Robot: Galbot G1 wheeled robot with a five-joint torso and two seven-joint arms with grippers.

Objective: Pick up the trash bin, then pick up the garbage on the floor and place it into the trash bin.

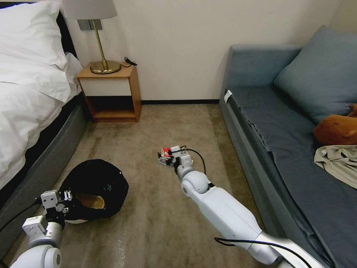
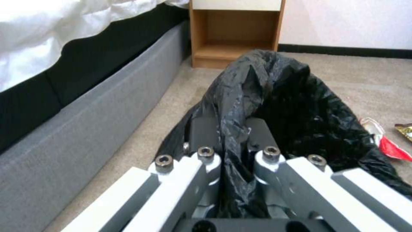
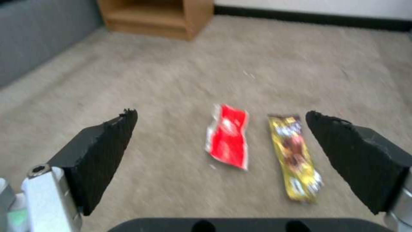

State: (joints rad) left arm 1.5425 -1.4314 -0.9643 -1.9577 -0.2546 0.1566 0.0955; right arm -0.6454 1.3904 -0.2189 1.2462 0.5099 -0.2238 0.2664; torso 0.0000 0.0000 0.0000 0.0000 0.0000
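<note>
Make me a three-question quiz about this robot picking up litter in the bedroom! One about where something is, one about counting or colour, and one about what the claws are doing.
1. Where is the trash bin?
A. on the sofa
B. off the carpet beside the bed
C. on the nightstand

2. How many wrappers lie on the carpet ahead of the right gripper?
A. two
B. four
C. none

3. What is the left gripper doing?
A. hanging open in the air
B. holding a pillow
C. pinching the bin's black bag

Answers:
1 B, the head view shows it held up off the floor next to the bed.
2 A, the right wrist view shows a red wrapper and a yellow-brown wrapper.
3 C, its jaws are closed on a fold of the black bag.
</note>
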